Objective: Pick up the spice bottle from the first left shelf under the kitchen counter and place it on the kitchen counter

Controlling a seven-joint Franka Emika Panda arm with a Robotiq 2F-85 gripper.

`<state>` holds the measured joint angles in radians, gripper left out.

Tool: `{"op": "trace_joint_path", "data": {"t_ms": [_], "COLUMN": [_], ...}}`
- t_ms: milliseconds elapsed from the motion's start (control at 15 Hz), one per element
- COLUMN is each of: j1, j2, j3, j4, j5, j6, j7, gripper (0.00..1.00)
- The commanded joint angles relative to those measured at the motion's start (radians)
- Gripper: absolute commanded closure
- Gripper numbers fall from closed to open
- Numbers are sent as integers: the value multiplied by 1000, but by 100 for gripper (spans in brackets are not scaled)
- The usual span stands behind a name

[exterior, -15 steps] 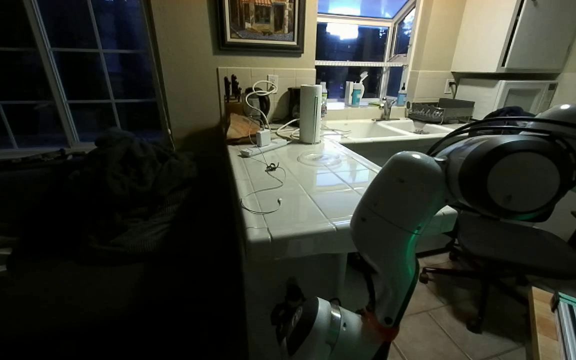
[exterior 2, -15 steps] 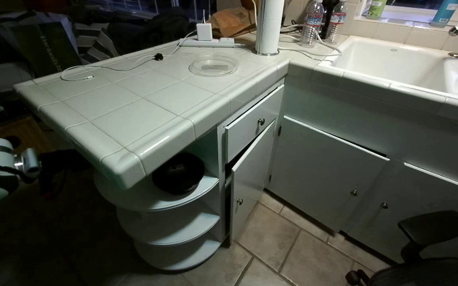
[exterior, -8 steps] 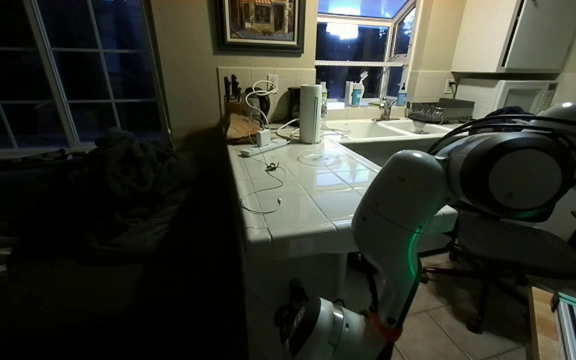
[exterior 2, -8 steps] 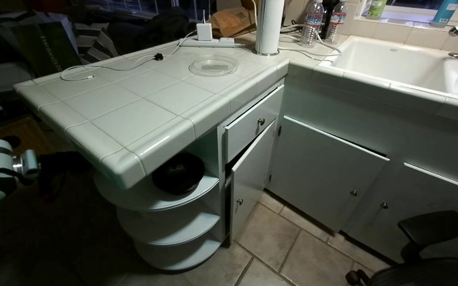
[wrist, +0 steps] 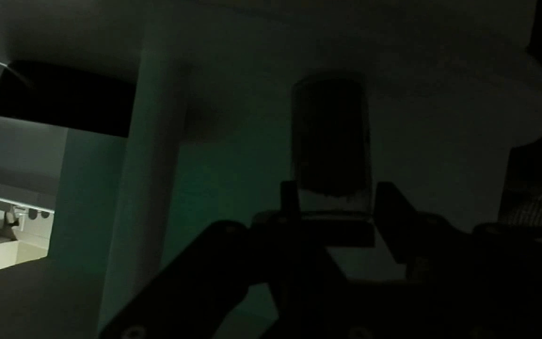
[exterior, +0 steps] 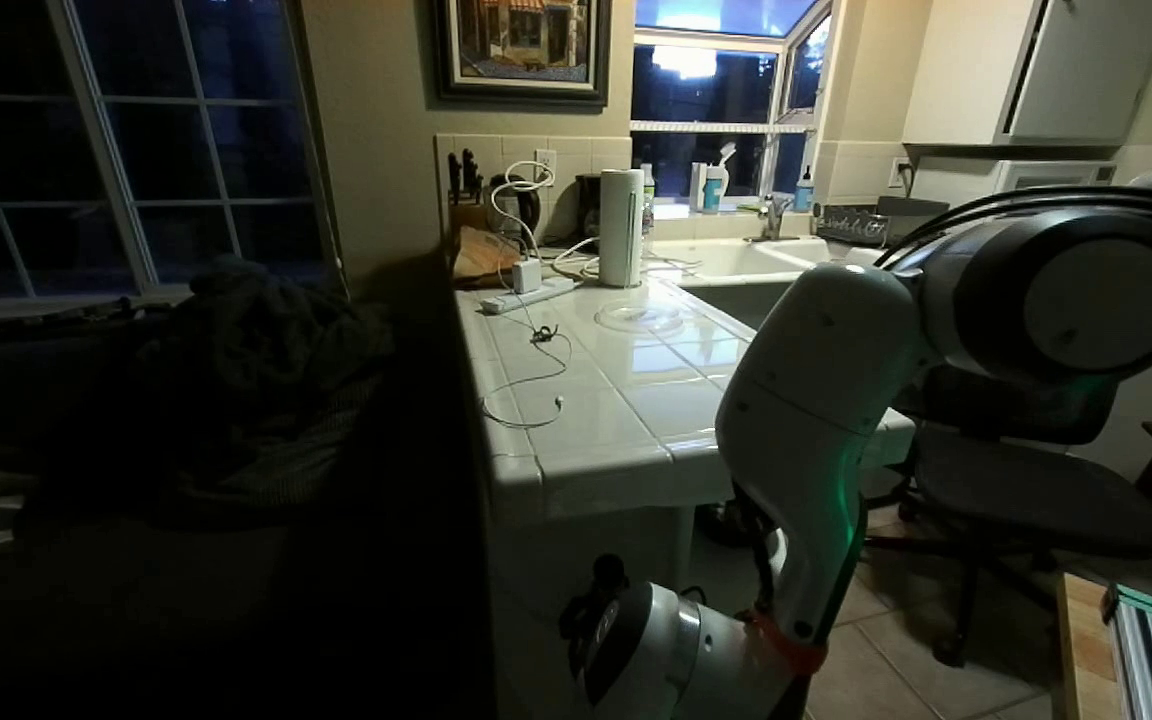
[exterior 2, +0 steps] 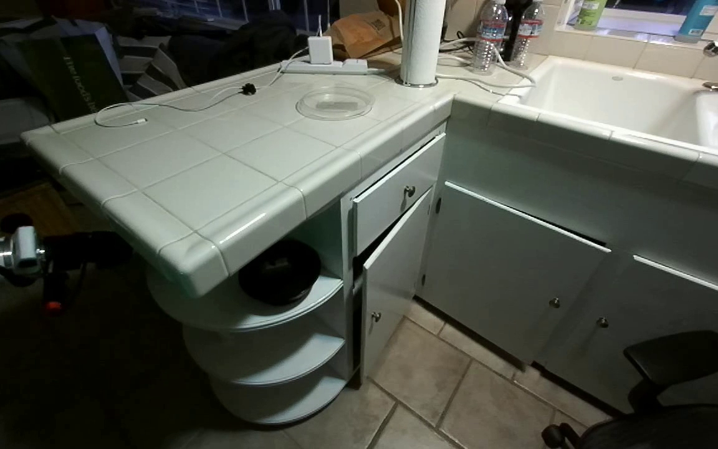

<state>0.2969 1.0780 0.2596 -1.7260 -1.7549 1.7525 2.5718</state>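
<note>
One bottle (wrist: 331,136), gripped in the pincer (wrist: 337,190) — lifted before drawing back, it could strike the surface (exterior 2: 203,168) above.

Near me I count three white, round-edged shelves (exterior 2: 278,358), one round black vessel (exterior 2: 279,274) and one clear, cylindrical, dark-filled spice bottle (wrist: 331,141). To their right are three low white doors (exterior 2: 502,268), one white drawer (exterior 2: 390,199) and four round metal knobs (exterior 2: 555,302). Far off stand two clear plastic water bottles (exterior 2: 490,38) and one upright white paper roll (exterior 2: 421,43).
</note>
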Motion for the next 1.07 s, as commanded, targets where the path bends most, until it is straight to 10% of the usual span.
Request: {"op": "trace_joint_path", "data": {"t_ms": [0, 667, 800, 1000], "j1": [12, 9, 18, 16], "j2": [-58, -68, -65, -37], "j3": [7, 2, -3, -8], "j4": [-76, -120, -121, -103], "j5": [48, 16, -27, -74], "j6": [-32, -1, 12, 16], "j7": [23, 51, 68, 79], "gripper": [78, 78, 28, 17]}}
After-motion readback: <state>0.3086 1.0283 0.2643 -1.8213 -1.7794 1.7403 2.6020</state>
